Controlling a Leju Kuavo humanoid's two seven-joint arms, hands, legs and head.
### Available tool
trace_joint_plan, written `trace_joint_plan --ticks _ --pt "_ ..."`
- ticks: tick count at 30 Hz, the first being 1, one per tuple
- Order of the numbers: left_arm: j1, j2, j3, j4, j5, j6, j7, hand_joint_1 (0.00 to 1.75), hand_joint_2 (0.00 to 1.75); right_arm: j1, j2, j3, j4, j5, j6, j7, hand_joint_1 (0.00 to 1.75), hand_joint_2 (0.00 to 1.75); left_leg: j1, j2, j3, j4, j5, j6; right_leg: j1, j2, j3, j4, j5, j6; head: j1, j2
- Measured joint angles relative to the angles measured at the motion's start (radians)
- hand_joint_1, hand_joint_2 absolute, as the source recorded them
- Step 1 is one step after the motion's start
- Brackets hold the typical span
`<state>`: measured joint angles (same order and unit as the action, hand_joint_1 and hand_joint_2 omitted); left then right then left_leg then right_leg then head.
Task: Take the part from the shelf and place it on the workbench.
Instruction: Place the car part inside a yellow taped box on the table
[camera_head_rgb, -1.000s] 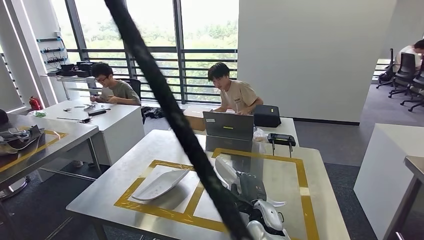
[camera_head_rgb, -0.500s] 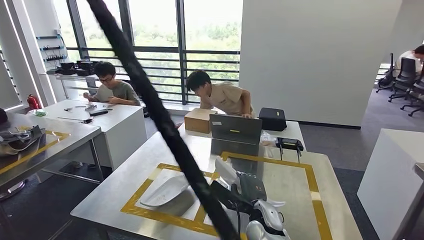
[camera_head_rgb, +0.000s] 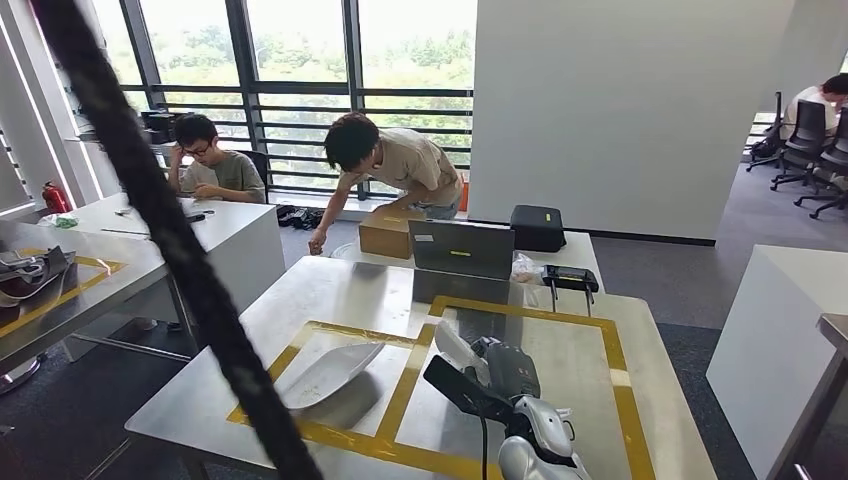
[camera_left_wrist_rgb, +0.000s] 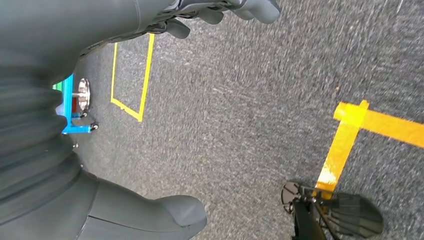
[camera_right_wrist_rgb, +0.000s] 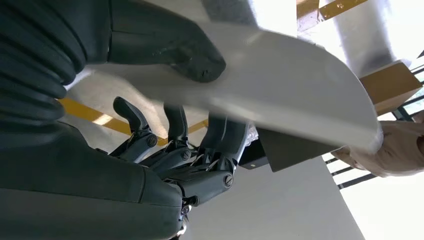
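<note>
Camera's view of workbench (camera_head_rgb: 560, 400) barely changed; right hand (camera_head_rgb: 500, 375) grips white part (camera_right_wrist_rgb: 300, 85), left hand (camera_left_wrist_rgb: 220, 12) hangs empty, fingers loosely apart. You're mid-carry: next, lower it inside the yellow tape (camera_head_rgb: 612, 380).

No legible text, brand, number or sign on any surface. Laptop (camera_head_rgb: 460, 249) lid carries small yellow-green sticker, lettering too small to read. Black case (camera_head_rgb: 537, 228) bears similar yellow-green mark, unreadable. Cardboard box (camera_head_rgb: 385, 232): no print discernible.
</note>
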<state>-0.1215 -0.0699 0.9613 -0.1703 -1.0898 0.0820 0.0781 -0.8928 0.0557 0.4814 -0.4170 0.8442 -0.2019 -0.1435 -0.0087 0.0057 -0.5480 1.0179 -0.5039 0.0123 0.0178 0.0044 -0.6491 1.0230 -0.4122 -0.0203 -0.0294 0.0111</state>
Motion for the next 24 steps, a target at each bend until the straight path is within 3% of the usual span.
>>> trace_joint_plan --ticks 2,24 --pt "0.0 -0.001 0.0 0.0 0.001 0.0 0.005 0.0 0.0 0.0 0.0 0.0 0.0 0.0 0.0 0.002 0.0 0.0 0.0 0.0 0.001 0.0 0.0 -0.001 -0.001 0.0 0.001 0.0 0.001 -0.001 0.0 0.0" --pt "0.002 0.001 0.01 0.0 0.013 -0.017 -0.003 0.0 0.0 0.0 0.002 0.0 0.0 0.01 0.0 -0.018 0.0 0.0 -0.004 0.0 0.007 0.0 0.0 0.0 -0.006 -0.001 0.009 0.0 0.001 0.001 0.0 0.0"
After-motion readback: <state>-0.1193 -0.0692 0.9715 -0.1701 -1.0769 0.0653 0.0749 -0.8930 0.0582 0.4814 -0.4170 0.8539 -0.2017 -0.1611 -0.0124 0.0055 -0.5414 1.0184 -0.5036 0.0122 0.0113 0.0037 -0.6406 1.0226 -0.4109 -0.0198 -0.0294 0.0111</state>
